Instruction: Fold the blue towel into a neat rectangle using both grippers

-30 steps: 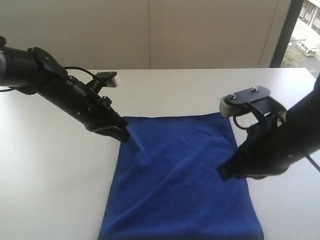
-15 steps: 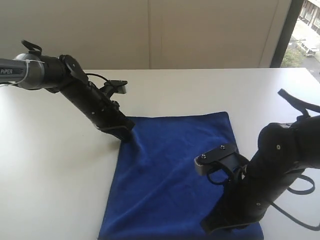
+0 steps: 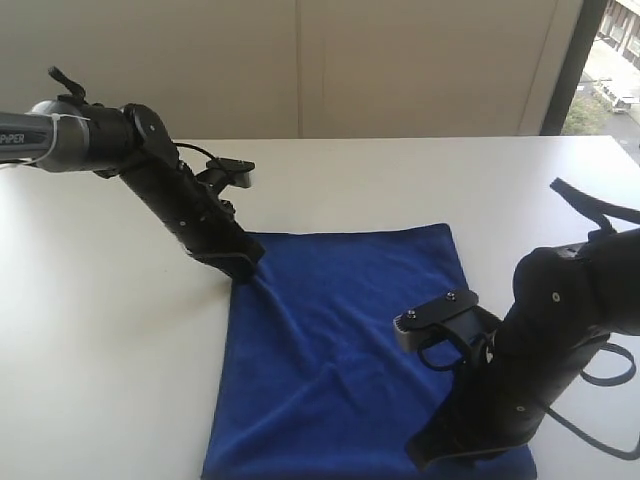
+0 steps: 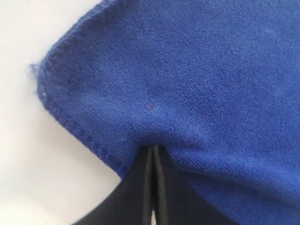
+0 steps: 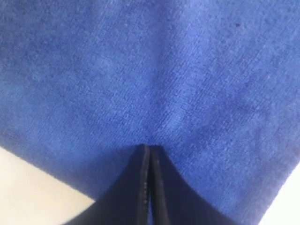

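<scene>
The blue towel lies spread flat on the white table, with light creases running out from its far left corner. My left gripper is shut, and its tips rest on that far left corner. In the left wrist view the left gripper has its jaws together against the towel, just inside the stitched edge. My right gripper is shut too, with its tips down on the towel near the front right corner. In the right wrist view the right gripper presses on the towel. No cloth shows between either pair of jaws.
Bare white table surrounds the towel on the left, behind and on the right. A pale wall stands behind the table, and a window shows at the top right. Loose black cables hang off the right arm.
The right arm swung from the middle of the towel's right side down to its front right corner. The left arm turned more upright at the far left corner. The towel turned slightly.
</scene>
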`<control>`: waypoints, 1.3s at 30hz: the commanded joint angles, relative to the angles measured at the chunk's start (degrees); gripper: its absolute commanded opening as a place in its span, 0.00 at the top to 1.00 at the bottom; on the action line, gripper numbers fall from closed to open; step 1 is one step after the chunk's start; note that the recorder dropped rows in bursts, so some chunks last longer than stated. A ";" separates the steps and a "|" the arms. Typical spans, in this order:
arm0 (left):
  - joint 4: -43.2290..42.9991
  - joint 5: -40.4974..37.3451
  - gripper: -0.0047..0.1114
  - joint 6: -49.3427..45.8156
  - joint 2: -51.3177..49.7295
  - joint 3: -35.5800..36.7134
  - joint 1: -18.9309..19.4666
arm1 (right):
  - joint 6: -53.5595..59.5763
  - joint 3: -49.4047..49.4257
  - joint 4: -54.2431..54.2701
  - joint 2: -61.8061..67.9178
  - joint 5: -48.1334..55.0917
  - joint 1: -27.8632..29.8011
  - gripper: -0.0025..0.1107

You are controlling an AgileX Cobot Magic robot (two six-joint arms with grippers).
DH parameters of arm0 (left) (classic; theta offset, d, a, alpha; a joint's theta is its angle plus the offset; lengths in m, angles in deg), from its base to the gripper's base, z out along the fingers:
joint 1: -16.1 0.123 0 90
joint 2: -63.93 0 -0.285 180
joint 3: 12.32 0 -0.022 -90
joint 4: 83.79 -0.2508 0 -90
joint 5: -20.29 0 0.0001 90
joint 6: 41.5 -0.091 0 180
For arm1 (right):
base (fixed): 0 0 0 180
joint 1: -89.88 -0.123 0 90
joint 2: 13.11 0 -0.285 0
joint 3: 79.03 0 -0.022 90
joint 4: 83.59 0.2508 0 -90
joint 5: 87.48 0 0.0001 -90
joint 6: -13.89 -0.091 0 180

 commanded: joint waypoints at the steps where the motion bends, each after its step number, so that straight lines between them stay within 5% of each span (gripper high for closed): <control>1: -4.79 -1.03 0.96 0.60 -1.09 0.62 0.12 | -0.43 0.53 -2.13 0.60 2.51 -0.02 0.98; 11: -1.47 -3.50 0.96 -0.73 5.93 0.33 0.12 | -0.43 -4.85 -2.56 -4.83 -0.32 -0.02 0.98; 18: 2.51 -9.15 0.96 -2.01 11.21 1.54 0.12 | -4.76 -13.74 -12.20 -6.95 -4.53 0.69 0.98; 21: 9.49 -10.65 0.96 -6.93 12.43 9.54 -2.20 | -7.93 -19.86 -15.54 -0.90 -7.93 5.78 0.98; 27: 9.36 3.37 0.96 -6.52 17.02 27.58 -8.27 | -4.26 -32.39 -15.54 15.32 -8.50 10.97 0.98; 39: 8.08 8.49 0.96 -5.20 18.14 34.04 -8.46 | -4.68 -44.47 -15.66 32.62 -10.11 13.56 0.98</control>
